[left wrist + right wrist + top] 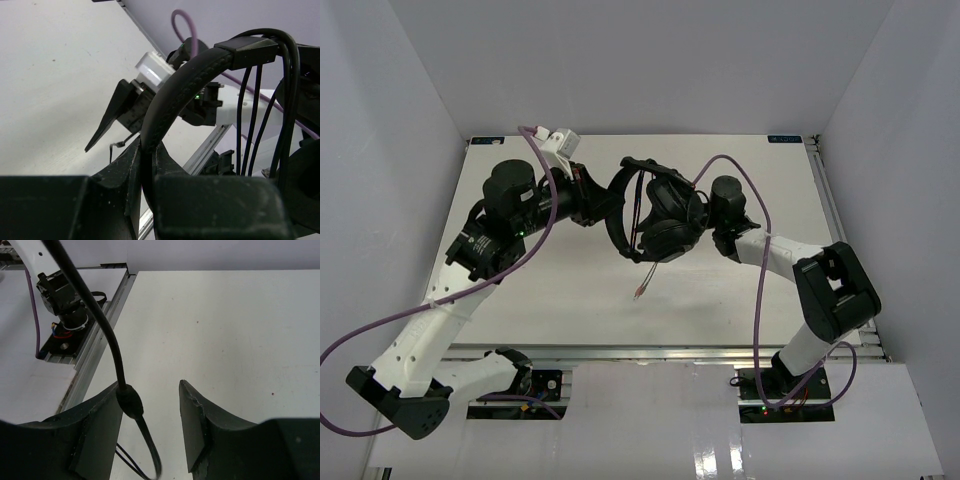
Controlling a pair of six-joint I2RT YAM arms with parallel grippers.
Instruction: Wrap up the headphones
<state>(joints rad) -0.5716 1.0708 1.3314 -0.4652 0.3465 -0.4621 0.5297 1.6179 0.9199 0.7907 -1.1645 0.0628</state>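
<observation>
Headphones sit in the upper centre of the top view, over the table. Left end effector is clamped on the headband. Right end effector has its fingers apart, with the cord against the frame-left finger.

Noted white table across centre of top view. Found plain pale walls at left, top and right. Recorded aluminium rail along table's lower edge. Observed few dark specks on surface.
</observation>
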